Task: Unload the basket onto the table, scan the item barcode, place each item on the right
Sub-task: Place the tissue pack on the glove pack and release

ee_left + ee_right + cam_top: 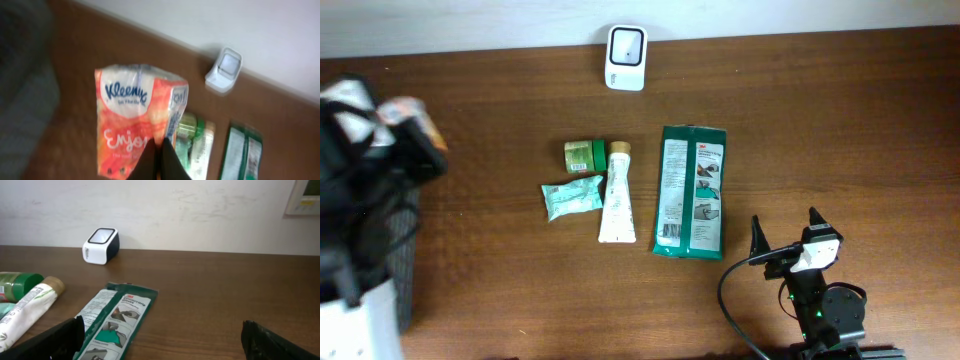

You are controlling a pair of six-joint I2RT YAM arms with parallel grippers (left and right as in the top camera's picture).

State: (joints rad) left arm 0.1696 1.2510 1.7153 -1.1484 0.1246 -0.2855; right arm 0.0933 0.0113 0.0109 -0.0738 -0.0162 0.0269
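Currently I see a brown wooden table (860,110) from above, with a pale wall along its far edge. The largest loose thing is a flat green pack (692,190) lying just right of the table's centre. Left of it lie a white tube (616,192), a mint wipe packet (570,197) and a small green jar (583,153), all close together.

My left gripper (161,155) is pinched tight on an orange and white Kleenex packet (132,115). It is held up in the air over the table's left edge, well apart from the other goods. The wrist view shows the fingers meeting on the packet's lower end, with the printed front facing the camera. I cannot see a barcode on that face.

My right gripper (785,222) sits near the table's front right corner, jaws spread wide and holding nothing.

The smallest piece that matters is the white scanner (625,57), at the middle of the far edge with its window tilted upward.

To do this well, I judge I should carry the packet slowly across to the scanner and turn its hidden side toward the window. The packet is soft and gripped by one end, so it may sag or swing.
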